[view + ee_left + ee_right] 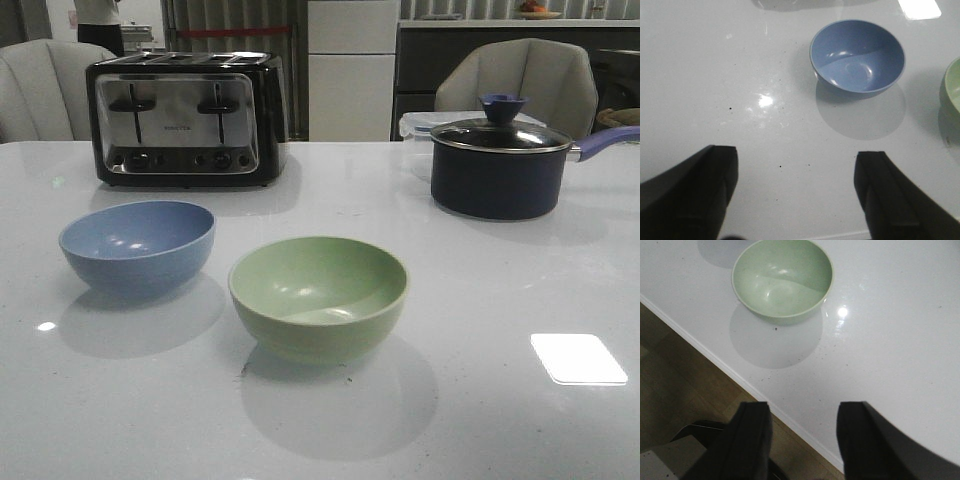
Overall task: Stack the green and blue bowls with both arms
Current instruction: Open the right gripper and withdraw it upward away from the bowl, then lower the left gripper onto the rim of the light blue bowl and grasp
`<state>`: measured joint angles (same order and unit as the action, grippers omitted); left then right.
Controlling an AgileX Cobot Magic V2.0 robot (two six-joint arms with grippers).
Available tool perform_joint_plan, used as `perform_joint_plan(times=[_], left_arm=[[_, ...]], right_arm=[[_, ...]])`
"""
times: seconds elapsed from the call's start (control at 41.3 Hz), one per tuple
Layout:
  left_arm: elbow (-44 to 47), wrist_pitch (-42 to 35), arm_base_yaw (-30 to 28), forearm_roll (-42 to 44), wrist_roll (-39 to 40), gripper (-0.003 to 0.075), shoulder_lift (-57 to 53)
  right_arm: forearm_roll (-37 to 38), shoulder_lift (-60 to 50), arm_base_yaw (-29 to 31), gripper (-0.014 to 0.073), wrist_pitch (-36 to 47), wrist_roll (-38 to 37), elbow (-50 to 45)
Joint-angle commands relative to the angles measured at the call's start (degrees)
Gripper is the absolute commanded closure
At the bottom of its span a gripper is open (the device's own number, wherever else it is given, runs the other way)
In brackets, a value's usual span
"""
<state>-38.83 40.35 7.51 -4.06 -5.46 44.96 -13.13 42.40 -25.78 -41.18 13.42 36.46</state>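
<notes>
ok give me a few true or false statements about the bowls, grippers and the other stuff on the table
1. The blue bowl sits inside the green bowl. False: they stand apart, side by side.
2. Both bowls are upright and empty. True.
3. The left gripper holds the blue bowl. False: it is open, holding nothing.
4. The right gripper is open. True.
5. The saucepan has its lid on. True.
6. The toaster stands behind the green bowl. False: behind the blue one.

Bench (480, 400): glossy white, faint specks. Both bowls (138, 245) (318, 293): smooth, slightly glossy. Toaster (186, 118): chrome w/ black. Pot (500, 168): dark, glass lid.
</notes>
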Motion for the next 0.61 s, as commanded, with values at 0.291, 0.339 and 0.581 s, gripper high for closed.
perform_joint_plan(times=[0.291, 0.339, 0.581], left_arm=[[-18.64, -4.45, 0.47, -4.6, 0.19, 0.0085, 31.62], [-20.43, -4.45, 0.47, -4.71, 0.19, 0.0085, 35.07], [-29.17, -4.11, 0.73, -8.89, 0.11, 0.0085, 51.81]], right_arm=[[-0.17, -0.39, -0.01, 0.0167, 3.21, 0.64, 1.51], [-0.17, -0.39, -0.01, 0.0167, 3.21, 0.64, 1.51], [-0.17, -0.39, -0.01, 0.0167, 3.21, 0.64, 1.51]])
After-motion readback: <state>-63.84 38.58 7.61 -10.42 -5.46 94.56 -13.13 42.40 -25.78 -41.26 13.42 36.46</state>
